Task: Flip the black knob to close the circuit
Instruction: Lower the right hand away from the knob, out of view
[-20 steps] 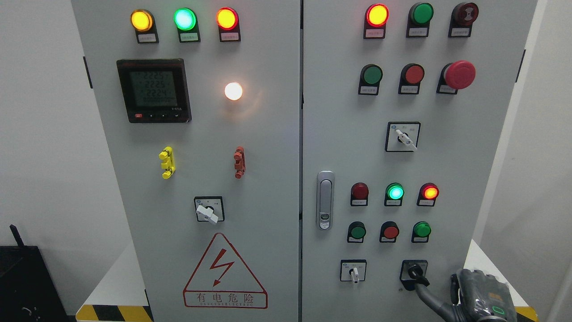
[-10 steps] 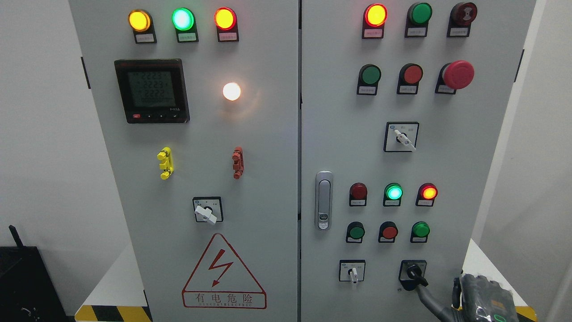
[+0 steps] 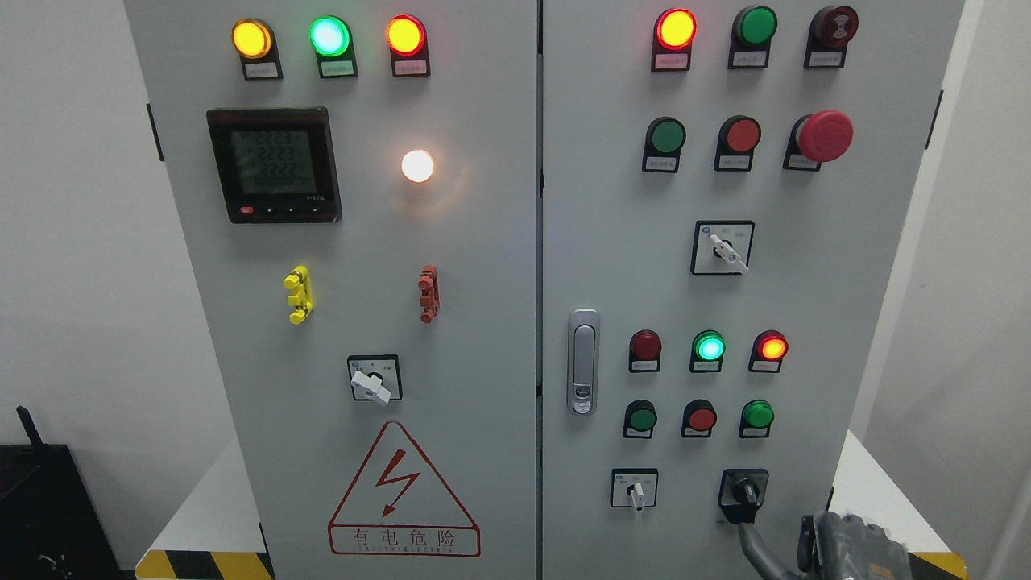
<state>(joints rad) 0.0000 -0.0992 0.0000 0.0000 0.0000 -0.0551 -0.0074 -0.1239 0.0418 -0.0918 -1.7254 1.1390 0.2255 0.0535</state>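
The black knob (image 3: 745,490) sits on its black plate at the lower right of the right cabinet door (image 3: 805,266), with its handle pointing straight down. My right hand (image 3: 846,549) shows only at the bottom edge, below and to the right of the knob and mostly cut off. A dark slender part of the hand reaches up and left to just under the knob's plate. I cannot tell whether it touches the knob. The left arm is out of view.
A white selector switch (image 3: 636,491) sits left of the knob, under rows of red and green buttons and lamps. The door handle (image 3: 583,362) is at the right door's left edge. Yellow-black hazard tape (image 3: 201,564) marks the platform edge, beside a black box (image 3: 40,515).
The right hand has dropped lower, toward the bottom edge. The black knob's handle has turned from pointing down-right to pointing straight down.
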